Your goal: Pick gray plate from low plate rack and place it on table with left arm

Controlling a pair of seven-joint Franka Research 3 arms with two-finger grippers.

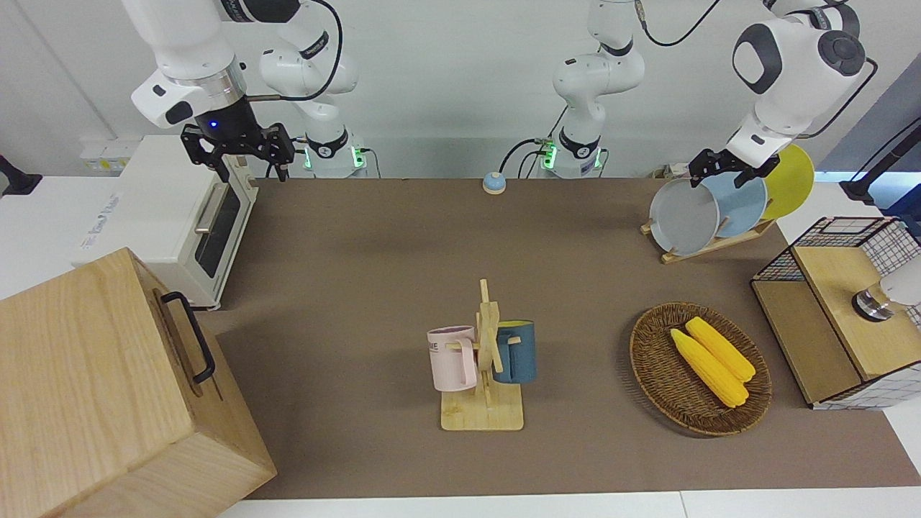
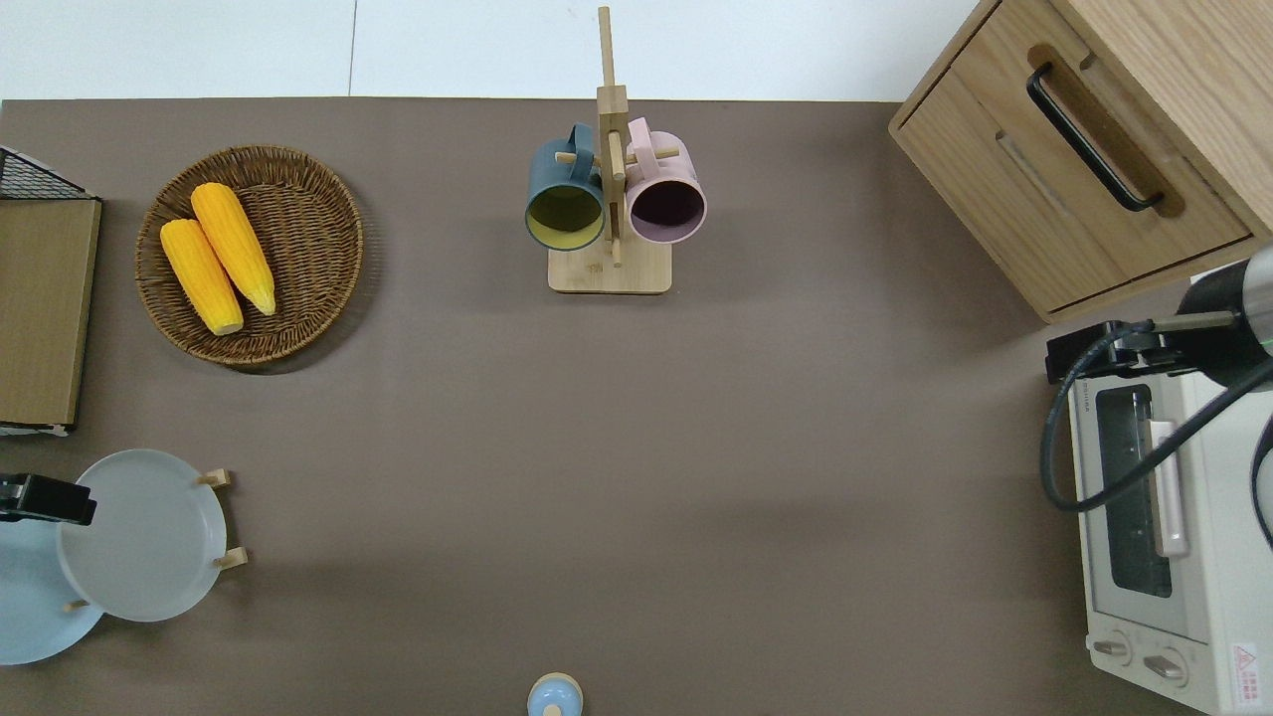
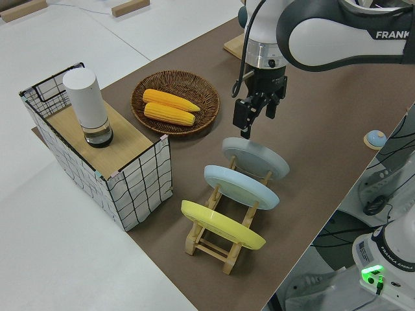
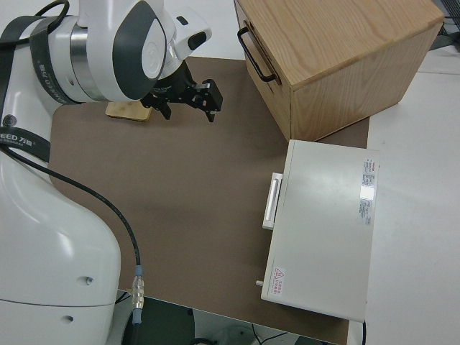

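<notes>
The gray plate [image 1: 682,217] [image 2: 144,537] [image 3: 259,157] leans in the low plate rack [image 1: 714,247] [image 3: 213,245] at the left arm's end of the table [image 1: 374,273]. It fills the slot farthest from the robots. A light blue plate [image 1: 745,201] [image 3: 241,186] and a yellow plate [image 1: 791,180] [image 3: 224,225] stand in the slots nearer to the robots. My left gripper [image 1: 725,174] [image 3: 257,123] hangs open just above the gray plate's upper rim, not touching it. In the overhead view only a part of the left gripper [image 2: 45,500] shows. The right gripper [image 1: 237,155] [image 4: 188,99] is parked and open.
A wicker basket [image 1: 651,360] [image 2: 328,229] with two corn cobs lies farther from the robots than the rack. A wire shelf box [image 1: 827,345] [image 3: 139,188] stands beside both. A wooden mug stand [image 1: 483,374] holds two mugs mid-table. A toaster oven [image 1: 173,223] and a wooden cabinet [image 1: 101,388] fill the right arm's end.
</notes>
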